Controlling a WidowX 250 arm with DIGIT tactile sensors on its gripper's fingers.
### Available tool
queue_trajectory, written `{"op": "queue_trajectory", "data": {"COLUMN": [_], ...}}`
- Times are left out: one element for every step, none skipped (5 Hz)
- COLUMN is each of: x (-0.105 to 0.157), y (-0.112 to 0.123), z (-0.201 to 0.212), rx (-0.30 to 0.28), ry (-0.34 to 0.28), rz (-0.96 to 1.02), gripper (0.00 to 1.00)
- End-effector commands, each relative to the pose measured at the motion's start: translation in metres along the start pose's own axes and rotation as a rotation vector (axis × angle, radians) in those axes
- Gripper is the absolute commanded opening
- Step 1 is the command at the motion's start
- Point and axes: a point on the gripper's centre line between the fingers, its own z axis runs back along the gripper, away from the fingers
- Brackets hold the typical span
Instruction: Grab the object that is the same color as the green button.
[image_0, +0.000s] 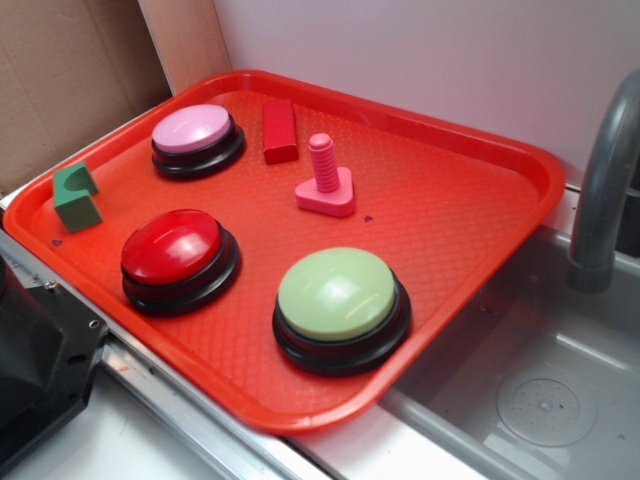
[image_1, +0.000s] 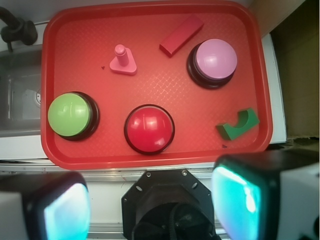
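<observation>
The object, a small dark green block (image_0: 76, 195) with a curved notch, lies at the left corner of the red tray (image_0: 450, 220). In the wrist view the green block (image_1: 238, 124) sits near the tray's (image_1: 150, 65) lower right corner. The pale green button (image_0: 337, 295) stands on a black base at the tray's near edge; from the wrist camera the green button (image_1: 70, 114) is at the left. My gripper (image_1: 150, 210) hangs high above, outside the tray's near rim. Its fingers (image_1: 237, 200) are wide apart with nothing between them. The gripper does not show in the exterior view.
On the tray are a red button (image_0: 172, 247), a pink button (image_0: 193, 130), a red rectangular block (image_0: 279, 130) and a pink bolt piece (image_0: 325, 180). A steel sink (image_0: 530, 390) with a grey faucet (image_0: 605, 190) lies right. The robot's black base (image_0: 35, 350) is at the near left.
</observation>
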Motion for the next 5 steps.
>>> {"op": "queue_trajectory", "data": {"x": [0.0, 0.028, 0.048, 0.054, 0.034], "y": [0.0, 0.05, 0.085, 0.12, 0.155], "z": [0.0, -0.034, -0.049, -0.077, -0.101], "rx": [0.0, 0.001, 0.053, 0.113, 0.115], "ry": [0.0, 0.039, 0.065, 0.019, -0.066], "rz": [0.0, 0.183, 0.315, 0.496, 0.708], "gripper": [1.0, 1.0, 1.0, 1.0, 1.0]}}
